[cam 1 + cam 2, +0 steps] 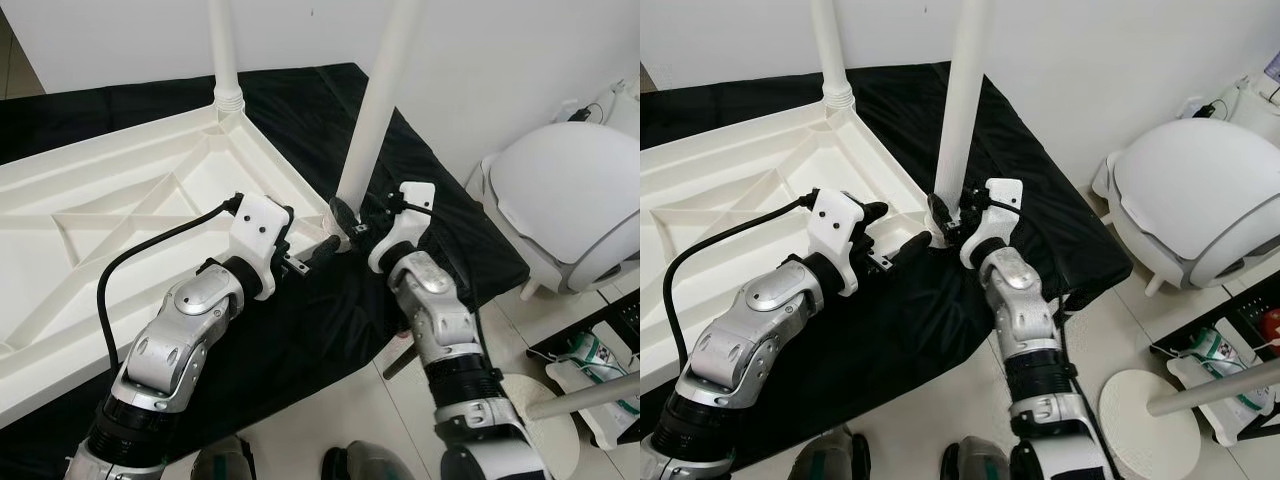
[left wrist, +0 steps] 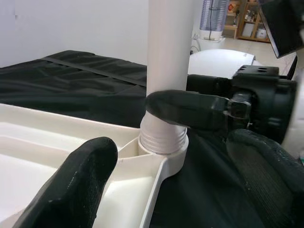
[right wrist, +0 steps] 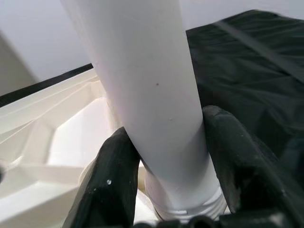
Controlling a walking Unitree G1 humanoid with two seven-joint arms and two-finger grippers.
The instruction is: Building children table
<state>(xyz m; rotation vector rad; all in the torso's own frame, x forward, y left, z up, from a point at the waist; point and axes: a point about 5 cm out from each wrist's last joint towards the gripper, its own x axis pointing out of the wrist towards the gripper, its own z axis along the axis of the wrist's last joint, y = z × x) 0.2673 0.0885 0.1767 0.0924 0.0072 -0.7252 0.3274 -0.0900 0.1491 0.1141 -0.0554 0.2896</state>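
Two legs stand on the tabletop (image 1: 120,220); right gripper (image 3: 173,161) clamps the near-corner leg (image 1: 375,110), probably threading it, left gripper (image 2: 156,185) spread alongside; next, twist tight.

Black cloth (image 1: 330,110): spread over the raised surface, creased, hanging over its near edge.
White domed appliance (image 1: 575,195): on the floor by the wall, right of the cloth.
Round white base (image 1: 1145,410): flat on the tiled floor (image 1: 330,420).
Wall (image 1: 480,60): plain white.
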